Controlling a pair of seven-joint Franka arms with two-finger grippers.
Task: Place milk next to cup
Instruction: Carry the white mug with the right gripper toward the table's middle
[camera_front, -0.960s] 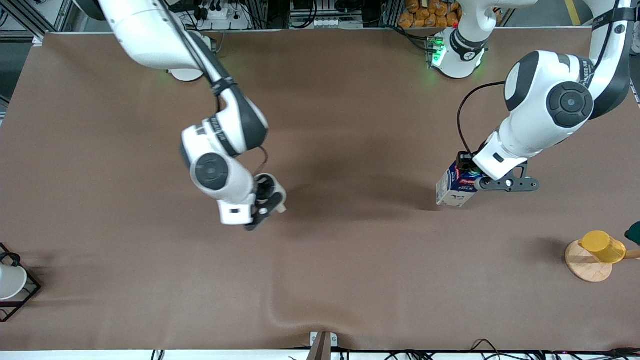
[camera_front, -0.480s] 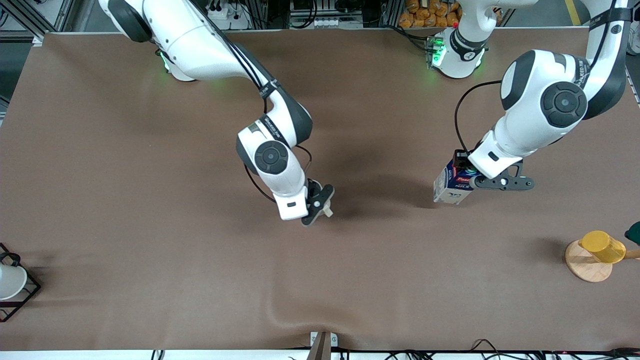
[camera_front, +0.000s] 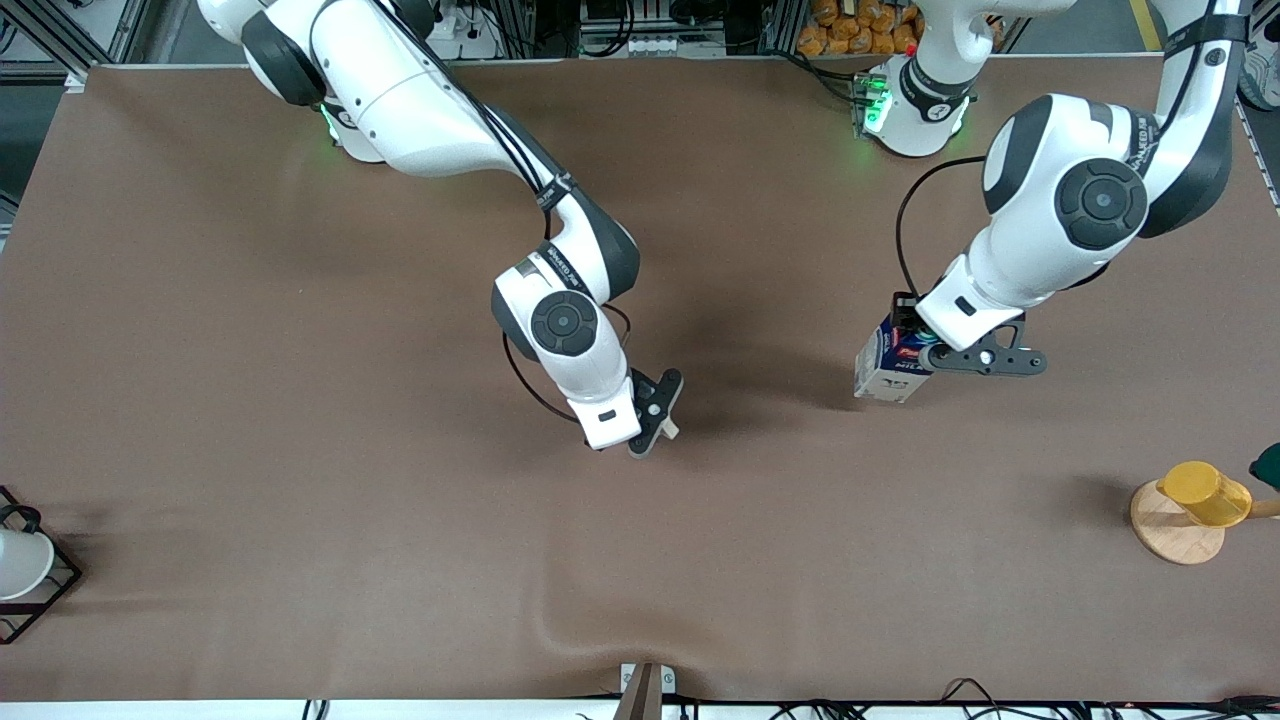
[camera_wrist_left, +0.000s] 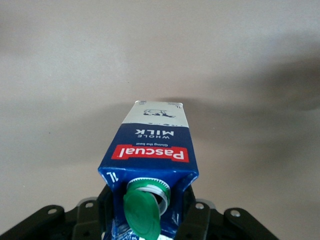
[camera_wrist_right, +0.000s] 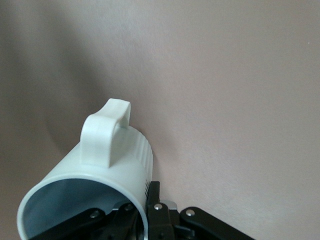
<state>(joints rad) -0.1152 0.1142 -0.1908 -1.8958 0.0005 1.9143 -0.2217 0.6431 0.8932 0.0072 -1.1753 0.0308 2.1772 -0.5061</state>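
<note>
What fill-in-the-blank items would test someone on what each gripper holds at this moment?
1. The left gripper is shut on the dark blue gable-top ____ carton.
2. The right gripper holds the cream-white ____ by its rim.
3. The carton's round cap is ____ in colour.

Missing words: milk; mug; green

Milk (camera_front: 888, 362) at 3 o'clock of cup (camera_front: 668, 428), well apart, both above table (camera_front: 300, 420).
</note>
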